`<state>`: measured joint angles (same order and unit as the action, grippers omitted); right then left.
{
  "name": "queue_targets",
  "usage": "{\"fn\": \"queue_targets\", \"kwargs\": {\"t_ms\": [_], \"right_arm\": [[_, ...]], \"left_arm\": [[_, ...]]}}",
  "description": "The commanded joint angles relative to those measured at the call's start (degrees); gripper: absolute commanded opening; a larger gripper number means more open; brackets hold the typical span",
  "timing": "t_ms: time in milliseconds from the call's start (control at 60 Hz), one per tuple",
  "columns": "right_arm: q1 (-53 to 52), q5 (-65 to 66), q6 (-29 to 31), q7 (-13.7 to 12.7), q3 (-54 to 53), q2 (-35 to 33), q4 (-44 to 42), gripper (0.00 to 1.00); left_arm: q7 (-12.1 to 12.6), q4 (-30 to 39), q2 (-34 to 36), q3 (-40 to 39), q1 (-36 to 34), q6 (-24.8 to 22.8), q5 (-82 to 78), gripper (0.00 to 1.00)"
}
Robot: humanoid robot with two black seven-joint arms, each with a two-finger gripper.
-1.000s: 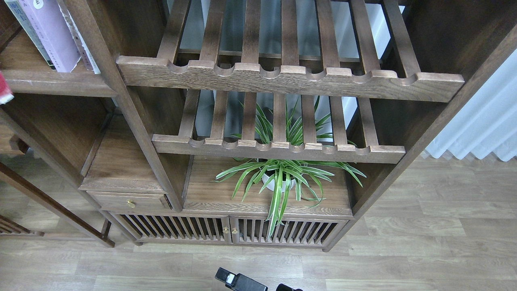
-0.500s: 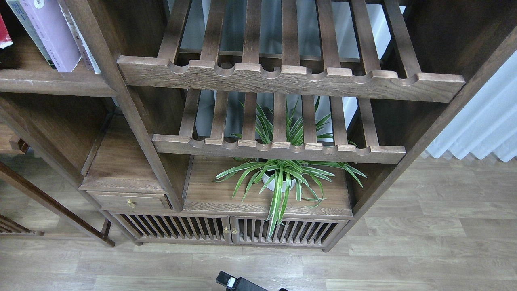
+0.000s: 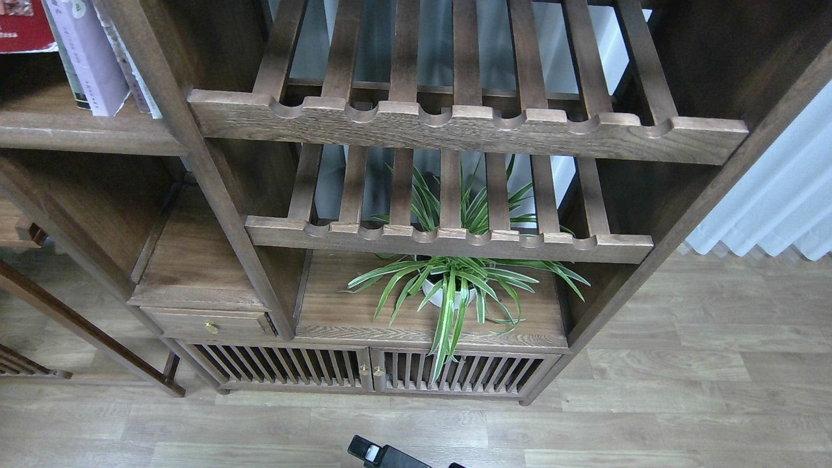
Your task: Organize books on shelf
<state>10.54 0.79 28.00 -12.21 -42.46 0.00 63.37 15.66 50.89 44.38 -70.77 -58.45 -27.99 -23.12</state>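
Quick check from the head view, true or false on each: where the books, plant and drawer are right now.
1. The lilac book stands on the shelf at upper left. True.
2. The red book lies on the floor. False: it is up at the top left corner, beside the lilac book.
3. The potted plant sits below the lower slatted rack. True.
4. The small drawer is pulled open. False: it is closed.
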Motion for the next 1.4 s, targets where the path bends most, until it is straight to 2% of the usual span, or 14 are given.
{"fn": "queue_targets", "kwargs": {"t_ms": [0, 217, 300, 333, 350, 383, 400, 433, 533, 700, 917, 1183, 1383], "right_arm": [[0.0, 0.0, 0.0, 0.0, 0.0, 0.0, -0.1, 0.99], [0.1, -0.1, 0.0, 0.2, -0.1, 0.0, -0.1, 0.99], [0.2, -0.3, 0.0, 0.2, -0.1, 0.0, -0.1, 0.99], [0.2, -0.3, 0.0, 0.2, -0.1, 0.0, -0.1, 0.99], [0.2, -0.3, 0.0, 0.2, -0.1, 0.0, -0.1, 0.99], [0.2, -0.4, 0.0, 0.3, -0.1, 0.0, -0.1, 0.99], [0.2, -0.4, 0.0, 0.3, -0.1, 0.0, -0.1, 0.99], [0.2, -0.4, 0.0, 0.3, -0.1, 0.0, -0.1, 0.99], [0.1, -0.4, 0.0, 0.3, -0.1, 0.0, -0.1, 0.99], [-0.3, -0.7, 0.0, 0.3, -0.8, 0.0, -0.1, 0.99], [-0.5, -0.9, 0.0, 0.5, -2.5, 0.0, 0.4, 0.99], [-1.6, -0.9, 0.0, 1.0, -5.9, 0.0, 1.0, 0.99], [-2.0, -1.4, 0.0, 1.0, -6.9, 0.0, 1.4, 1.00]], "left_arm": [[-0.1, -3.9, -2.4, 3.3, -5.4, 0.0, 0.0, 0.14], [-0.5, -4.7, -5.3, 5.2, -7.4, 0.0, 0.1, 0.22], [-0.5, -4.7, -5.7, 5.6, -7.3, 0.0, 0.1, 0.28], [-0.5, -4.7, -5.7, 5.7, -7.3, 0.0, 0.3, 0.33], [-0.7, -4.7, -5.8, 5.8, -7.2, 0.0, 0.4, 0.42], [-0.7, -4.7, -5.9, 5.8, -7.3, 0.0, 0.5, 0.48], [-0.8, -4.7, -6.2, 5.8, -7.3, 0.0, 0.8, 0.56], [-0.8, -4.7, -6.9, 5.8, -7.3, 0.0, 1.1, 0.64], [-0.9, -4.7, -7.1, 4.9, -6.8, 0.0, 2.7, 0.71], [-0.9, -3.6, -5.0, 4.9, -5.5, 0.0, 6.9, 0.72], [-0.9, 2.2, -0.2, 2.5, 2.1, 0.0, 13.9, 0.70], [-0.9, 12.9, 5.1, -6.3, 17.7, 0.0, 19.3, 0.70], [-0.9, 20.6, 5.1, -13.1, 31.2, 0.0, 22.3, 0.75]]}}
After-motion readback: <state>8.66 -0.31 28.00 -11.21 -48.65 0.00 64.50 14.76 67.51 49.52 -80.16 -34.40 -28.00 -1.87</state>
